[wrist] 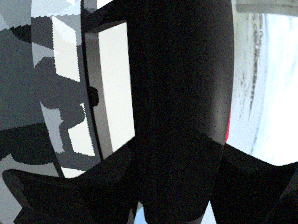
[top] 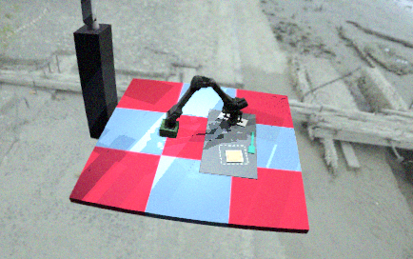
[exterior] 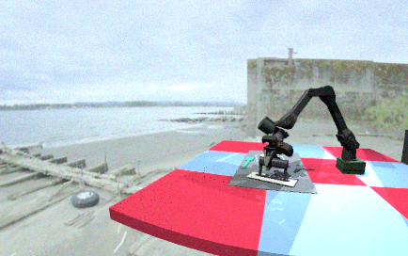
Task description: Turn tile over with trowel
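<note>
The tile (top: 233, 155) lies flat inside the dashed outline (top: 233, 146) on the grey mat (top: 209, 167) (exterior: 306, 187). Its upper face looks plain pale yellow; no mark can be made out. My gripper (top: 233, 116) (exterior: 274, 163) (wrist: 170, 137) is shut on the black handle of the trowel, at the mat's far end in the top view, away from the tile. The trowel's flat white blade (top: 243, 122) (exterior: 282, 181) (wrist: 116, 80) is level, on or very close above the mat; which of these is not clear. The fingers partly hide it.
A small teal tool (top: 251, 144) (exterior: 247, 162) lies on the mat's right side in the top view, beside the outline. The arm's green base (top: 168, 129) (exterior: 351, 166) stands on the red and blue table (top: 190, 190) (exterior: 188, 202). A tall black pillar (top: 96, 78) stands beyond the table's left edge.
</note>
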You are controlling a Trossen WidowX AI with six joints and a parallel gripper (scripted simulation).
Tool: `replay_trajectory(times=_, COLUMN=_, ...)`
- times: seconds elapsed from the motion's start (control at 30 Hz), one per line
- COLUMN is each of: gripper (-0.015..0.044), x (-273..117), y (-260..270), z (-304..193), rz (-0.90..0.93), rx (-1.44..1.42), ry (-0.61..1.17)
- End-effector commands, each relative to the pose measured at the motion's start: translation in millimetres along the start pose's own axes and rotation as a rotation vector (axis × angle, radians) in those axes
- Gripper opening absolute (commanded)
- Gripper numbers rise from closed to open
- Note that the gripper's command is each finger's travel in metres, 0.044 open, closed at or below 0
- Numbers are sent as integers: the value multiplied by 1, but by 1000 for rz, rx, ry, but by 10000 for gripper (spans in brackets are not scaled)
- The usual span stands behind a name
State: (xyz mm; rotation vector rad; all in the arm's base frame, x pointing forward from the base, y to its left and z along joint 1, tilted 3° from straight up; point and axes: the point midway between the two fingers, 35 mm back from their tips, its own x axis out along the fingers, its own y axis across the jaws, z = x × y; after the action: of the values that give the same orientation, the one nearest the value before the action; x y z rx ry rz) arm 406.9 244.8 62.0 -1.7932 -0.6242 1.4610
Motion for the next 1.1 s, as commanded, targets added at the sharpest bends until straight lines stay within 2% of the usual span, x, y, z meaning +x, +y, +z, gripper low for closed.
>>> replay_trajectory(times=0.0, gripper=0, x=3, y=3, z=0, rz=-2, rx=-3, ry=-2)
replay_trajectory(times=0.37, gripper=289, x=3, y=3, z=0, rz=-2, rx=-3, ry=-2)
replay_trajectory(times=0.4, gripper=300, x=3, y=3, z=0, rz=-2, rx=-3, ry=-2)
replay_trajectory(times=0.7, gripper=300, x=2, y=3, z=0, rz=-2, rx=-3, ry=-2)
replay_trajectory(times=1.07, gripper=300, x=-57, y=4, z=0, rz=4, rx=-1, ry=0)
